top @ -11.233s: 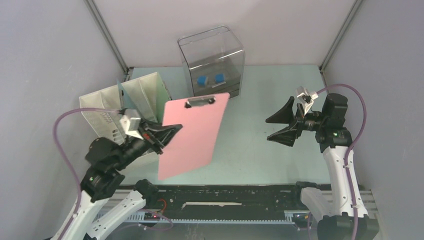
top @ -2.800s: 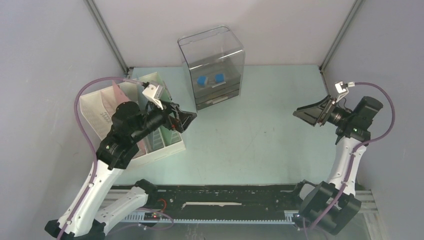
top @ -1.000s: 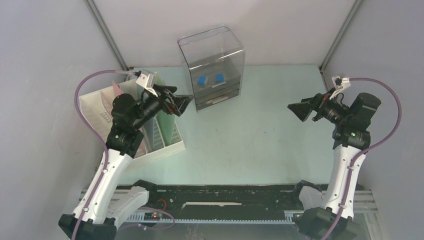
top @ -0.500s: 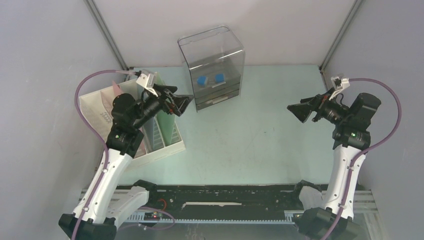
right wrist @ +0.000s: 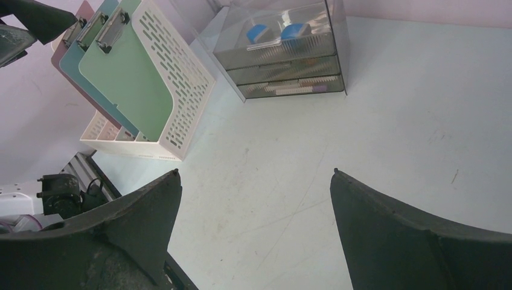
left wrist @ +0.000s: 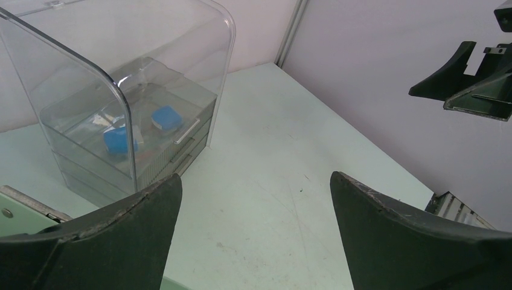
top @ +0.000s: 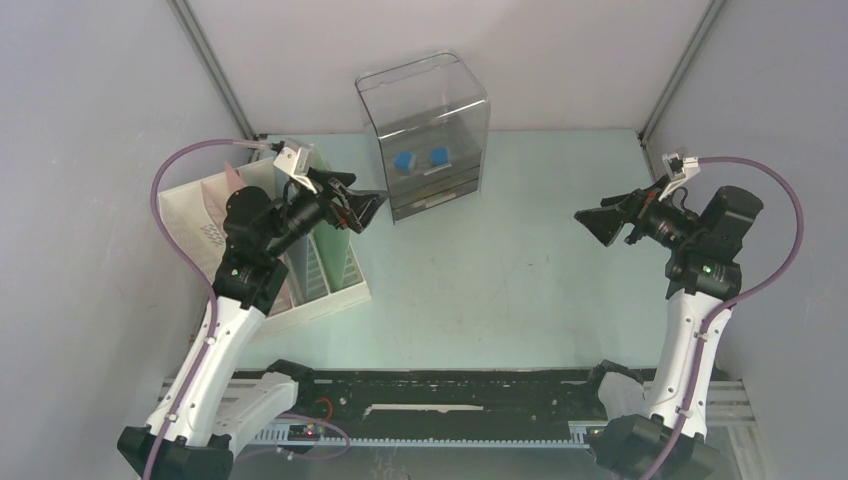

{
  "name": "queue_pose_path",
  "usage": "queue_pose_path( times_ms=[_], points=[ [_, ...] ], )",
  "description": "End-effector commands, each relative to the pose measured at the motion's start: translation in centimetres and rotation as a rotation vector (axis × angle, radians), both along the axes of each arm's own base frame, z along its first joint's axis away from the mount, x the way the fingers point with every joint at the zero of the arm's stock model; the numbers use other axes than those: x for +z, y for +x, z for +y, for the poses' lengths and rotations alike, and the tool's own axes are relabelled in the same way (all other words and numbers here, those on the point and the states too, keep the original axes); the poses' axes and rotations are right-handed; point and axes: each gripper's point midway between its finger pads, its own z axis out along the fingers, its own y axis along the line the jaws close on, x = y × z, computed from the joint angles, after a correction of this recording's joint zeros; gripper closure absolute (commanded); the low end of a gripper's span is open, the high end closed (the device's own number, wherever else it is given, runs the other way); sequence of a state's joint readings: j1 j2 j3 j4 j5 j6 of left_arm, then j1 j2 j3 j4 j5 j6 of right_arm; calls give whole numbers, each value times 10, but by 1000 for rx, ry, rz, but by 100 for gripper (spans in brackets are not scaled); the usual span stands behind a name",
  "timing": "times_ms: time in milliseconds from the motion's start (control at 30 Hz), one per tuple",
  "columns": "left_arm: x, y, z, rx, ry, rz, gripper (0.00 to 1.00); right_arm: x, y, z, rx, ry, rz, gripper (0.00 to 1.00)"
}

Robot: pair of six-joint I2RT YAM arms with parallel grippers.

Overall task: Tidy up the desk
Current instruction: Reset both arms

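**Left arm is hanging awfully close to that drawer box**

The flat pale mint-green desk (top: 500,290) is lying under both arms, running from the black front rail (top: 450,385) back to the grey walls (top: 80,150). Both grippers are hovering above it with fingers spread wide, holding nothing.

The right gripper (top: 592,226) is floating well apart from everything, so I'm not worrying about that one. The left gripper (top: 372,212) is the one bugging me. It's hanging over the white slotted plastic file rack (top: 205,235) and pointing near the clear plastic drawer box (top: 425,110).

I'm thinking a careless sideways swing could end up clipping the box's wall or tipping the rack, where the pink, blue and green clipboards (right wrist: 127,78) are standing upright. The arm's purple cable (top: 200,147) is looping beside the rack too, so I'm guessing it could snag on something there.
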State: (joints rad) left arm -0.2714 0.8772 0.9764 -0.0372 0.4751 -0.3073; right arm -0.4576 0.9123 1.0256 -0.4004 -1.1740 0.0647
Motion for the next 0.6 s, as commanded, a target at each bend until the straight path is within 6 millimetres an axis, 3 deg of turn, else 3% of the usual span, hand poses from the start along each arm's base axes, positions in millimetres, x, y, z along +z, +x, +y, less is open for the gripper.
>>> queue_pose_path(
  times_ms=[0,567],
  points=[
    [4,0,0,-7,-12,-19,0,4,-4,1,12,-17,-31,0],
    [3,1,-1,-12,-11,-14,0,4,-4,3,26,-5,-34,0]
  ],
)
